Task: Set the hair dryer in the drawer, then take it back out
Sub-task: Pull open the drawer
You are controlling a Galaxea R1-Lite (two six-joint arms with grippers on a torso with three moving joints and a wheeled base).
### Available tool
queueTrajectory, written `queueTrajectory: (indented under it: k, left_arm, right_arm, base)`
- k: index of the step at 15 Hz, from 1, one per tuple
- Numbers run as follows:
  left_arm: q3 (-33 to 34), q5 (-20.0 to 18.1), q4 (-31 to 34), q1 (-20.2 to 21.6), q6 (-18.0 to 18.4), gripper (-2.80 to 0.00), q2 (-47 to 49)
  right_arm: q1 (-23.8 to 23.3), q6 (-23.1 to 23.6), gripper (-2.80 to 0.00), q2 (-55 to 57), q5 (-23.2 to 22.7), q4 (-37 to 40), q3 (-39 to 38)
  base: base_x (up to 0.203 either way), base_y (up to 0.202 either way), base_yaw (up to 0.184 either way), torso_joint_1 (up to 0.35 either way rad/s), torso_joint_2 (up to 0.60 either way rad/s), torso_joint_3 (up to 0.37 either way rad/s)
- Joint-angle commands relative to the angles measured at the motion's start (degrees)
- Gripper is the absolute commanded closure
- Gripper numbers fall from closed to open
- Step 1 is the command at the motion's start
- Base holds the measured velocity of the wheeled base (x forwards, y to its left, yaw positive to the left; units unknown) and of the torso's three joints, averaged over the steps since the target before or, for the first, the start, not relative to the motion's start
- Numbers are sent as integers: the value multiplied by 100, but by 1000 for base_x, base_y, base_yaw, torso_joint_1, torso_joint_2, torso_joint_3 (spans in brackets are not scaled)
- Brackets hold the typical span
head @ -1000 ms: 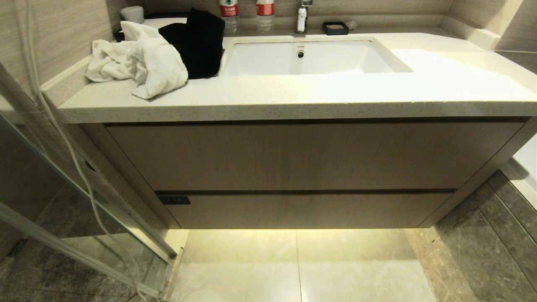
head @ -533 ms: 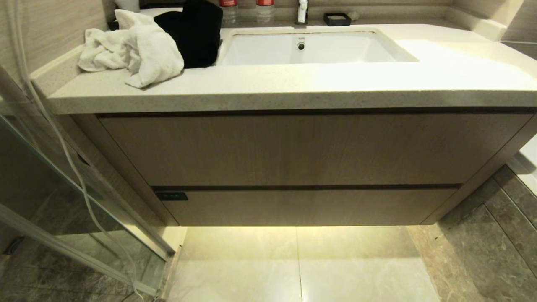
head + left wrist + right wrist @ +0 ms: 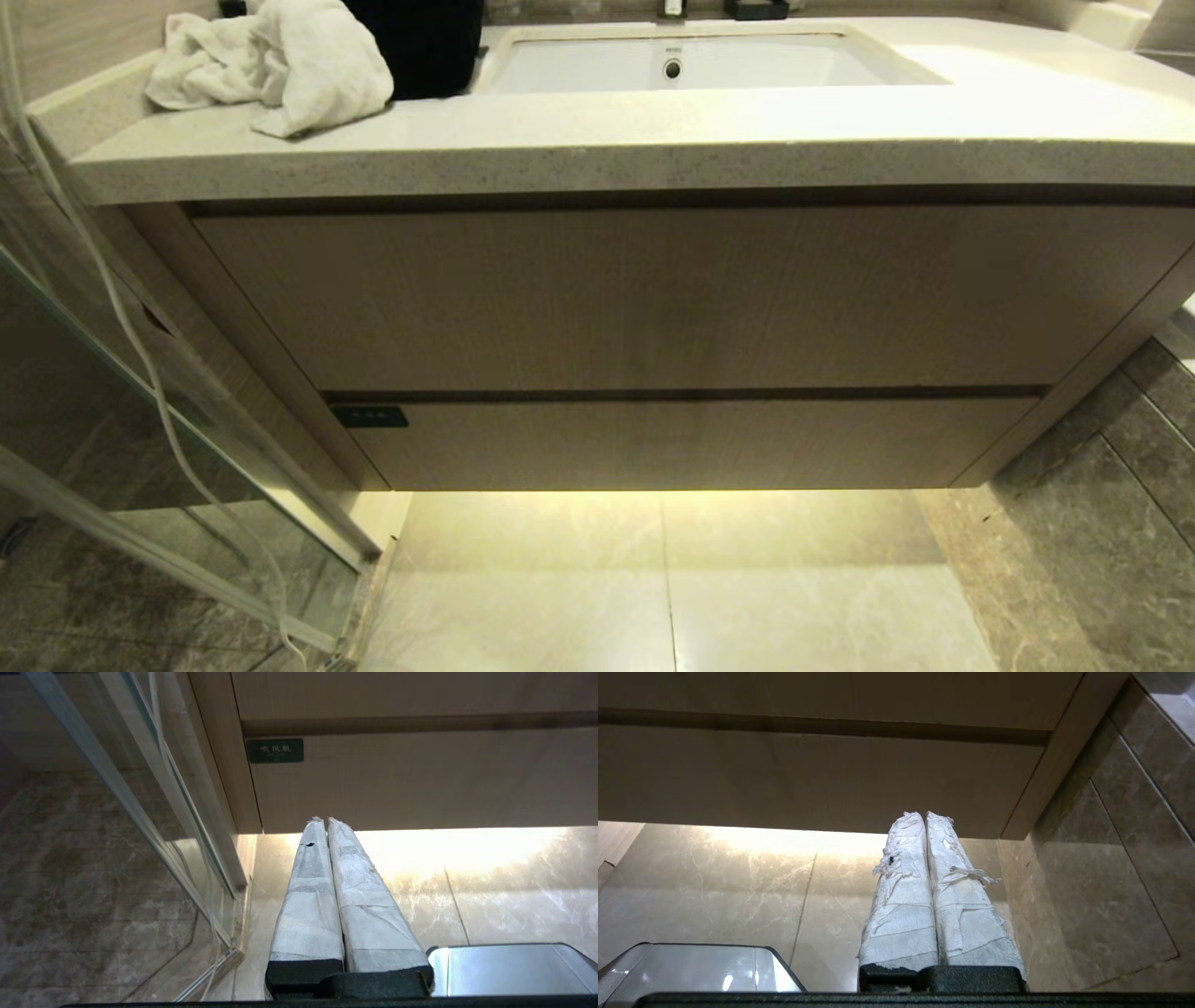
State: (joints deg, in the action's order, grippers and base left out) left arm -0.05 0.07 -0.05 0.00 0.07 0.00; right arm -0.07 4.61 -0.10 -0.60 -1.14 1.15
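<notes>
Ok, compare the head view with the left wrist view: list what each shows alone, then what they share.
Head view only: the countertop, the sink, a white towel with a black cloth beside it, and the taller wood panel in full.

Left wrist view only: the left gripper, jaws shut and empty, pointing toward the cabinet's lower edge.

Both: the closed drawer with its small dark green label, the glass partition, and the lit floor. Neither shows the hair dryer.
</notes>
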Motion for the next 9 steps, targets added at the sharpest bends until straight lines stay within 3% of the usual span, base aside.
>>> queueTrajectory:
  k: [1,9]
  left_arm:
    - [5,2,5,0,-7,0,-9]
    - [5,2,5,0,1,0,-8]
  right_arm:
    - [-1,-4,0,-8,-2,0,0]
    - [-1,4,0,1,-2,8,0]
  base:
    - [0,0,0,2,182,124]
    - [0,0,0,22,56,79]
